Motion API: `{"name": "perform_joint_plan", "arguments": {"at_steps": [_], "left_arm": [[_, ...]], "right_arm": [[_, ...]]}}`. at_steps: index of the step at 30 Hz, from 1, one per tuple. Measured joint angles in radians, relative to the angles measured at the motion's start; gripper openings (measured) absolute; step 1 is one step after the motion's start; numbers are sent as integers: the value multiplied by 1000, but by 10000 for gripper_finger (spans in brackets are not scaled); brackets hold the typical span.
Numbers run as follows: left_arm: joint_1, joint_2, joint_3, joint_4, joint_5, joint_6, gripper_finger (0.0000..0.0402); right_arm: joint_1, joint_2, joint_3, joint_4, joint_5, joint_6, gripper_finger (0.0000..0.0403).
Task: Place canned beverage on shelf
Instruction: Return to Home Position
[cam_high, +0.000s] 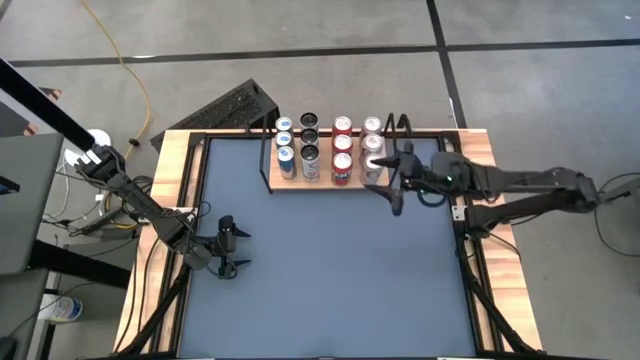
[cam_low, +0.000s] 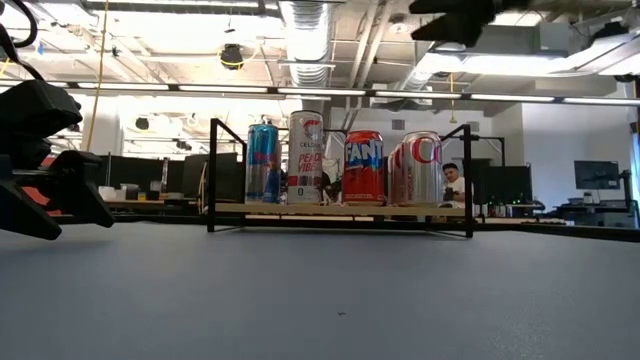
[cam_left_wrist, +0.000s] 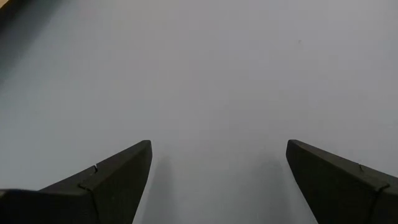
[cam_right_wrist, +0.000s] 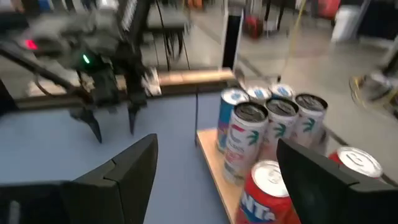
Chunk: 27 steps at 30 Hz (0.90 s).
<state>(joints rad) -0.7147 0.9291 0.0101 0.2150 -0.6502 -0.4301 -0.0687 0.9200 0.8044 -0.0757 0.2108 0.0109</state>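
Right gripper spread, empty, just beside the shelf; left gripper spread too, low over the table. All cans stand in rows on the shelf. Slick and thin-walled, I'd guess, so I'd pinch mid-body.

Upright cans stand in rows on the shelf.

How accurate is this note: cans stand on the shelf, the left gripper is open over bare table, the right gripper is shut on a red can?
One error: the right gripper is open and empty, as the right wrist view shows. The cans do stand on the shelf, and the left gripper is open over bare table.
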Motion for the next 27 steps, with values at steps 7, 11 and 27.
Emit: {"name": "perform_joint_plan", "arguments": {"at_steps": [7,11,27], "left_arm": [[0,0,0,0,0,0,361],[0,0,0,0,-5,12,361],[274,-70,0,615,297,535,361]], "right_arm": [[-8,-83,-192,176,0,11,311],[-3,-82,-199,146,-3,16,311],[194,-190,-477,423,185,-7,310]]}}
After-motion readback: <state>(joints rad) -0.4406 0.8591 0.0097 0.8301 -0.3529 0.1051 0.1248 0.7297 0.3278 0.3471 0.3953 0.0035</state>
